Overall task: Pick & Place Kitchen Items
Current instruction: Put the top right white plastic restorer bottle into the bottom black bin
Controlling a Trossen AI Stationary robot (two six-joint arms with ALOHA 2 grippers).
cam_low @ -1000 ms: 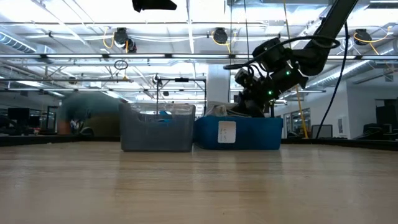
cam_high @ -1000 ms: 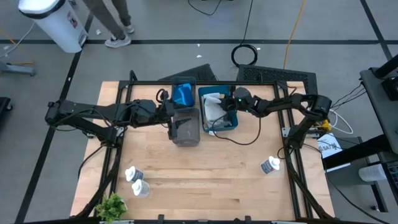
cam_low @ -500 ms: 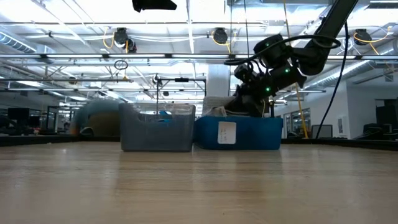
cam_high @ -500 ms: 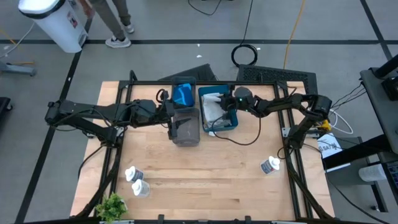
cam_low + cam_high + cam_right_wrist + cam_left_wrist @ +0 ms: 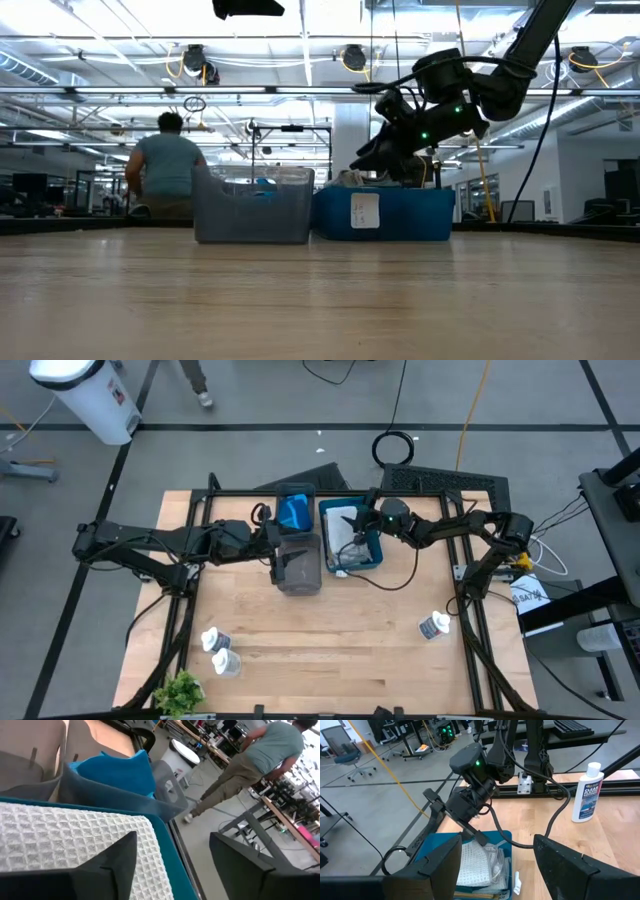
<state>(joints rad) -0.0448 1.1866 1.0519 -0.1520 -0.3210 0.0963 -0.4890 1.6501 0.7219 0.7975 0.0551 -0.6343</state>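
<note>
Because its fingers stand apart over the teal tray [image 5: 372, 552], the right claw [image 5: 470, 822] holds nothing above the white cloth [image 5: 65, 842], while the left claw [image 5: 283, 550], also apart, waits high above the grey tray [image 5: 300, 572].

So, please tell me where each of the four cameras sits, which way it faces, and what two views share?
High view: overhead, straight down on the table; both arms show.
Low view: table height, level across; the right gripper hangs open above the teal tray.
Left wrist view: on the left arm, facing the right gripper; its own fingers frame it.
Right wrist view: on the right arm, facing the white waffle cloth and a person.
Shared: the teal tray and cloth show in both wrist views.
</note>
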